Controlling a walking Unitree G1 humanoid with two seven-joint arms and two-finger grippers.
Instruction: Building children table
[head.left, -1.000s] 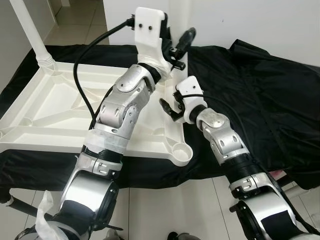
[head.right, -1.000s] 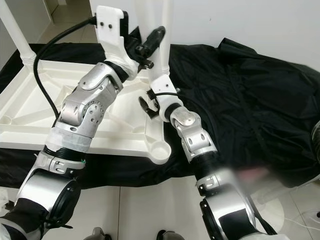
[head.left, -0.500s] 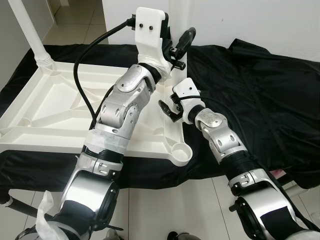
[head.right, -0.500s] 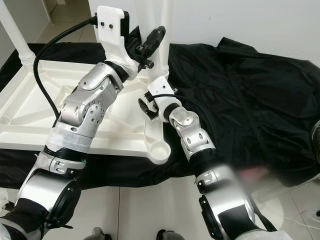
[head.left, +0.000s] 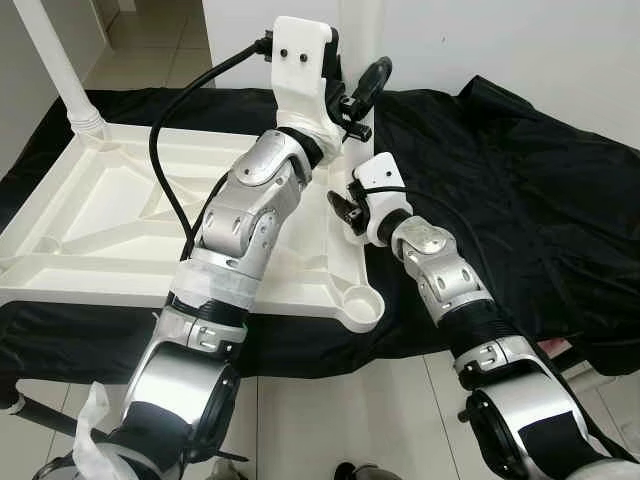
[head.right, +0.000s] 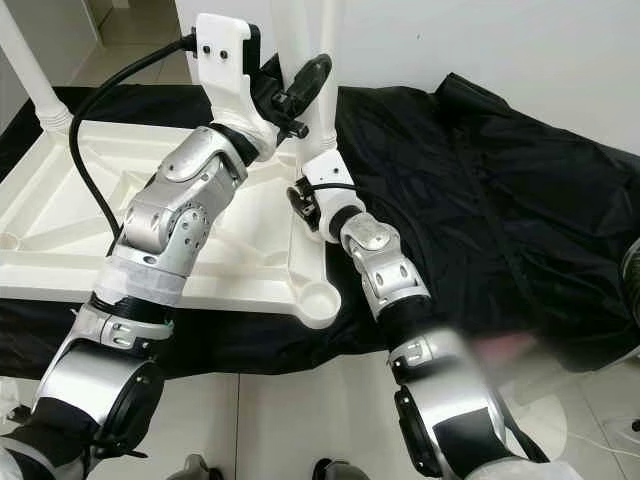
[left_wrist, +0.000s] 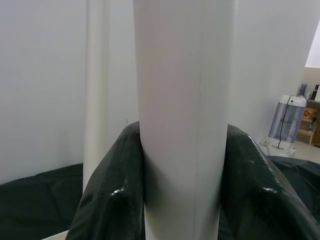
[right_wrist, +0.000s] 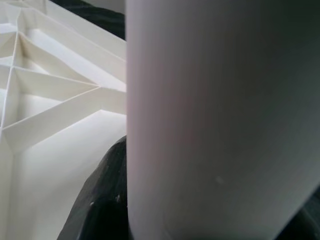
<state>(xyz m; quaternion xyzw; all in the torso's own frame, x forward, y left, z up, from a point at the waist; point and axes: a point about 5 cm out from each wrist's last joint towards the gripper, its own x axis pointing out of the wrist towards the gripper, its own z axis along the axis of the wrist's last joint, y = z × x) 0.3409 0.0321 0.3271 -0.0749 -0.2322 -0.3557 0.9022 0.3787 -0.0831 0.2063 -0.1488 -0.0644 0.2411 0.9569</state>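
Table top (head.left: 120, 215): white plastic, lying upside down with its ribbed underside up, left half of the head views, on a black cloth.
Corner socket (head.left: 362, 304): round and open, at the near right corner of the table top, lower centre of the frame.
Right-hand leg (head.right: 322, 70): white tube standing upright at the far right corner of the table top, top centre of the frame.
Left-hand leg (head.left: 57, 65): second white tube, upright at the far left corner, upper left of the frame.
Left gripper (left_wrist: 183, 187): raised at top centre, its two black fingers (left_wrist: 107, 192) pressed on either side of a third, loose leg, clamped on it.
Right gripper (head.left: 348, 208): lower on the same leg, close above the table top's right edge; in its wrist view one black finger (right_wrist: 102, 200) lies against the tube, jaws closed round it.
Writing: no readable brand or label on any part.
Black cloth (head.left: 520, 170): crumpled, spread across the right half of the frame and under the table top.
Cable (head.left: 180, 110): black, looping from the left wrist camera down across the table top.
Appliance (left_wrist: 287, 122): white, by the wall at the right edge of the left wrist view.
Floor (head.left: 330, 400): pale tiles along the bottom.
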